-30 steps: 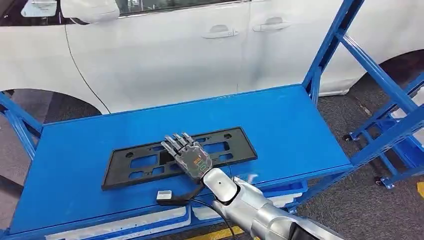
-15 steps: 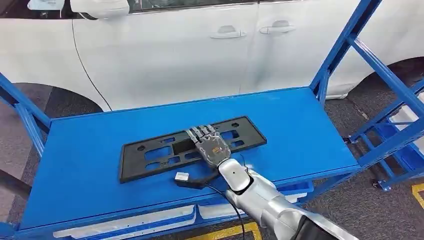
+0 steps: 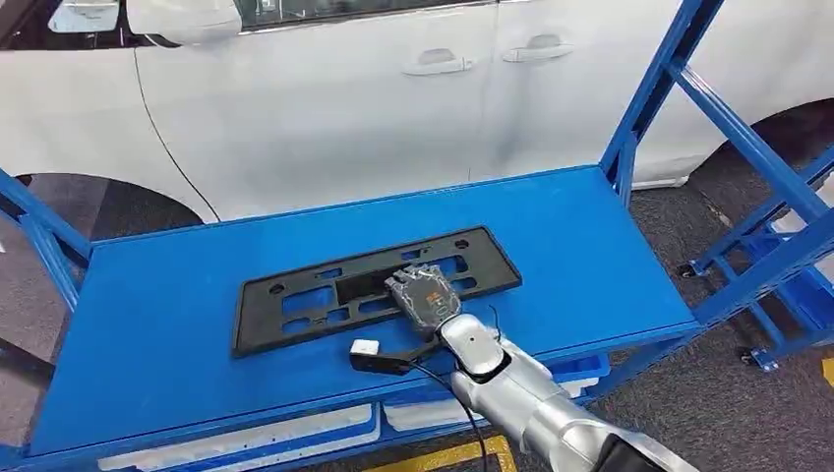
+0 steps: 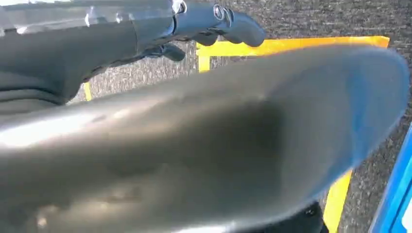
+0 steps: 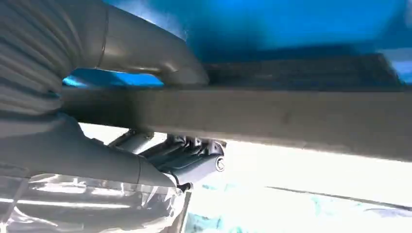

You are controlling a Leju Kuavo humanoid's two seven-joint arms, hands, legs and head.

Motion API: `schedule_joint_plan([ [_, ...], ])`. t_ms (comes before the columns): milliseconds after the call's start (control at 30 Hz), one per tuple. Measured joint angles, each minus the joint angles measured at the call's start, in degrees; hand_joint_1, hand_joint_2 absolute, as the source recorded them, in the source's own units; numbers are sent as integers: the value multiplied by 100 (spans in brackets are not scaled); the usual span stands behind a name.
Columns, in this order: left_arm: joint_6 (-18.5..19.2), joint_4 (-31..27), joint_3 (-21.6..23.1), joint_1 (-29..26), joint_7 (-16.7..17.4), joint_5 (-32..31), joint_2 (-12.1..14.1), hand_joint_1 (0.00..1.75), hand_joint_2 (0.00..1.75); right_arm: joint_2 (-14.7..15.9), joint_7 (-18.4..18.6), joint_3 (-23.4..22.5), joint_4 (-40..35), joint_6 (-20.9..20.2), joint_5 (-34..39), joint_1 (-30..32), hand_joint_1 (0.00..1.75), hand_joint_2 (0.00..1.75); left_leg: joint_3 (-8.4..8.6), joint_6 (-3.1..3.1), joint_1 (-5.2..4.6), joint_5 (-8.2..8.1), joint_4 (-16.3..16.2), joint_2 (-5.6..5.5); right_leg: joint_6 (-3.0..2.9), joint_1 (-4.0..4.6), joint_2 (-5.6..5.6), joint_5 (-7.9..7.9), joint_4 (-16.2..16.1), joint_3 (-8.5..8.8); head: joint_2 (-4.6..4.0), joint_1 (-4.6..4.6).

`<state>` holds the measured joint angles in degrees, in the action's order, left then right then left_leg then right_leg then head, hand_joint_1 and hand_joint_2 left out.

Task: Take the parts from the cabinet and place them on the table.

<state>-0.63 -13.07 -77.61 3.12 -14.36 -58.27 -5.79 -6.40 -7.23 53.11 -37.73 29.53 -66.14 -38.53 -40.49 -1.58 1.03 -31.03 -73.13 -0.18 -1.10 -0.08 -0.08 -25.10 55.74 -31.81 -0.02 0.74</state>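
Observation:
A flat black plastic frame part (image 3: 305,300) with several cut-outs lies across the middle of the blue shelf (image 3: 590,256). My right hand (image 3: 425,293) rests on the part's near edge right of its middle, fingers curled down over it. In the right wrist view the part's edge (image 5: 291,111) runs between the grey thumb (image 5: 160,63) and the dark fingers (image 5: 189,158), so the hand grips it. My left hand (image 4: 214,19) hangs over grey floor with nothing in it, its fingers stretched out.
A white car (image 3: 344,98) stands right behind the shelf. A blue slanted post (image 3: 649,88) rises at the shelf's right end, with more blue racking (image 3: 777,256) beyond. Yellow floor lines (image 4: 291,44) run below my left hand.
My right hand's fingers, stretched flat over the part a second ago, have curled down onto it. The camera has shifted a little; the part has moved a little to the right and toward the car on the shelf.

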Motion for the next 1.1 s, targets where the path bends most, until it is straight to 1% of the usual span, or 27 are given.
schedule_joint_plan([
  [67,0,0,0,8,-4,0,11,0,0,0,0,-33,-81,-11,7,20,175,175,508,-3,25,556,1076,9,42,-17,17,-63,79,5,0,2],
  [100,2,0,0,9,-5,0,11,0,0,2,0,-42,-107,-13,17,29,175,175,690,0,34,573,1459,25,79,-16,19,-107,132,-13,0,-9],
  [133,9,0,0,20,-7,0,11,0,0,15,0,-55,-120,-15,20,27,175,175,697,47,-5,550,1475,-1,109,26,24,-124,183,-51,0,-24],
  [167,9,0,0,22,-9,0,9,0,0,18,-6,-65,-159,-17,35,42,175,175,669,89,9,555,1456,-11,124,29,26,-117,183,-67,0,-2],
  [233,11,0,0,4,-15,-2,11,0,0,33,-94,-98,-221,-17,169,62,175,175,661,152,-18,551,1450,-17,178,17,27,-108,162,-60,0,4],
  [267,13,0,0,7,-33,-4,7,0,0,41,-170,-127,-268,-30,294,67,175,175,676,195,15,575,1496,-14,212,15,31,-133,179,-60,0,-4],
  [300,15,0,0,15,-61,-9,4,0,0,46,-252,-164,-326,-81,438,82,175,175,684,227,23,584,1510,-14,245,-4,28,-224,273,-95,0,18],
  [333,22,0,0,23,-98,-13,9,0,0,52,-337,-201,-398,-136,606,87,175,175,679,254,23,586,1511,-10,274,-12,24,-410,556,-232,0,55],
  [367,24,0,0,25,-161,-46,7,0,0,61,-435,-255,-515,-208,834,105,175,175,674,263,19,585,1508,-4,306,-28,21,-688,1129,-508,0,52],
  [400,24,0,0,23,-197,-46,7,0,0,70,-515,-284,-596,-266,974,130,175,175,674,273,15,579,1508,0,321,-29,21,-858,1562,-719,0,55],
  [433,26,0,0,22,-236,-48,9,0,0,87,-585,-321,-709,-332,1133,163,175,175,677,276,13,577,1506,2,329,-28,21,-965,1937,-908,0,57],
  [600,26,0,0,22,-236,-48,9,0,0,88,-586,-321,-711,-332,1135,168,175,175,678,276,13,576,1506,2,329,-29,21,-974,1975,-927,0,57],
  [633,28,0,0,19,-273,-48,9,0,0,114,-654,-359,-877,-389,1299,215,175,175,686,277,12,575,1505,0,323,-28,21,-917,2087,-1012,0,57],
  [667,68,4,0,28,-430,-35,-24,0,0,205,-780,-544,-1782,-509,1826,391,175,175,723,261,-10,565,1513,-15,112,41,24,-54,180,-145,0,48],
  [700,85,2,-2,38,-522,6,-28,0,0,231,-830,-623,-2099,-509,1977,478,175,175,701,209,-30,567,1508,-23,116,57,-8,-32,160,-156,0,67],
  [767,107,2,-11,25,-625,37,-28,0,0,304,-925,-756,-2558,-505,2188,651,175,175,715,145,-16,580,1557,-19,91,70,-6,-37,161,-164,0,85],
  [800,96,2,-13,25,-643,63,-28,0,0,341,-971,-829,-2772,-505,2269,720,175,175,737,105,-44,588,1578,-22,60,42,-8,7,73,-139,0,83],
  [833,28,2,-18,25,-634,74,-17,0,0,361,-1027,-903,-2977,-505,2383,797,175,175,718,95,-26,525,1513,-12,59,-9,-36,59,-6,-81,0,70],
  [867,-26,2,-24,29,-618,76,-15,0,0,391,-1111,-982,-3174,-509,2529,848,175,175,628,87,-41,346,1296,-10,11,-14,-32,77,-47,-63,0,79],
  [900,-68,2,-33,29,-583,77,-15,0,0,418,-1213,-1060,-3397,-547,2753,889,175,175,457,71,-31,116,897,-10,-2,-13,-31,78,-49,-67,0,57],
  [933,-83,2,-48,31,-549,79,-15,0,0,474,-1325,-1169,-3636,-617,3035,959,175,175,235,51,-20,-116,401,-11,-8,-8,-32,71,-43,-65,0,39],
  [967,-76,2,-50,32,-535,79,-15,0,0,529,-1454,-1255,-3874,-717,3348,1024,175,175,35,29,-16,-279,-24,-10,-10,-3,-35,65,-36,-67,0,46],
  [1000,-57,2,-55,24,-529,94,-15,0,0,601,-1568,-1375,-4145,-875,3708,1101,175,175,-86,11,-12,-311,-271,-8,-2,-3,-36,55,-27,-66,0,42],
  [1033,-39,2,-63,15,-586,133,-15,0,0,660,-1728,-1489,-4372,-1061,4164,1175,175,175,-47,0,-3,-186,-171,-6,7,-6,-35,40,-15,-63,0,44],
  [1067,-35,2,-74,18,-707,186,-13,0,0,717,-1957,-1611,-4635,-1321,4757,1263,175,175,113,-8,12,37,169,-4,24,-11,-31,20,12,-60,0,44],
  [1100,-2,2,-114,27,-858,291,-11,0,0,763,-2206,-1736,-4925,-1555,5375,1362,175,175,358,-10,27,303,673,2,49,-20,-28,-12,58,-58,0,42],
])
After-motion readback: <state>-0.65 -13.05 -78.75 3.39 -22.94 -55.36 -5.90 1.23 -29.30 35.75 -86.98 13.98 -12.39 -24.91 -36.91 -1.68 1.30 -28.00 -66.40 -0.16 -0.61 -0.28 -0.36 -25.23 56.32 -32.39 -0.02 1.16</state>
